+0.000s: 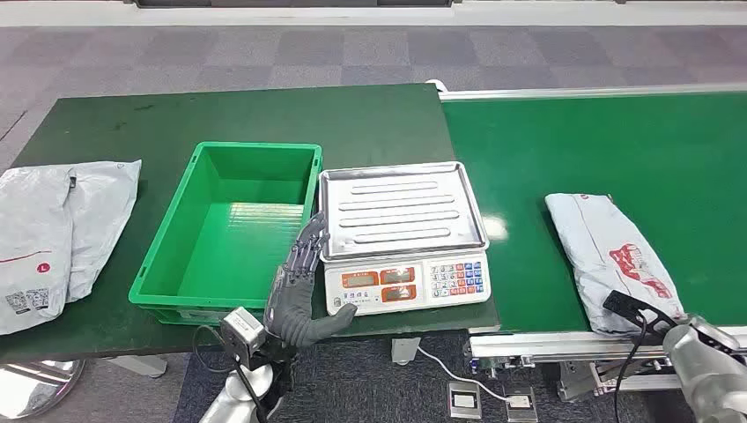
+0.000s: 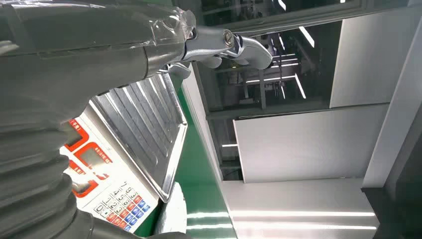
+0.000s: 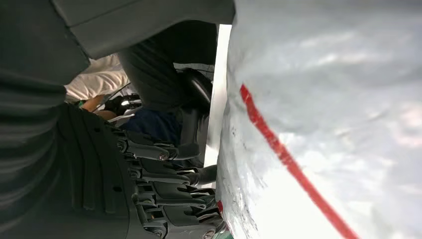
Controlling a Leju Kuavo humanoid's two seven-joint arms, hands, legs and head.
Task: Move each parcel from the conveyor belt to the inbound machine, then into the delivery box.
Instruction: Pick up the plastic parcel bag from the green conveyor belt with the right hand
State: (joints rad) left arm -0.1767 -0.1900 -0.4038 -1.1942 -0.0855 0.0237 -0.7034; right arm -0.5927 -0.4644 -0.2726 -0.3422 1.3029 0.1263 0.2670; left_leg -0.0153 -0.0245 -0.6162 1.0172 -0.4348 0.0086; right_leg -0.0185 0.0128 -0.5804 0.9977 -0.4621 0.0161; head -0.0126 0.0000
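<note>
Our right hand [image 3: 164, 199] reaches the parcel [image 1: 612, 260] at four o'clock (can't tell if gripping); left hand [image 1: 299, 286] waits open beside the scale [image 1: 401, 233].

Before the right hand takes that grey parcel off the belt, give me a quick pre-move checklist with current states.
1. Grey plastic parcel with red print lies on the green conveyor belt: ok.
2. Right hand has a hold on it: cannot tell.
3. Steel tray of the weighing scale bare: ok.
4. Green plastic crate empty: ok.
5. Left hand holds nothing, fingers apart: ok.
6. Left hand away from the scale: not ok, at its front corner.
</note>
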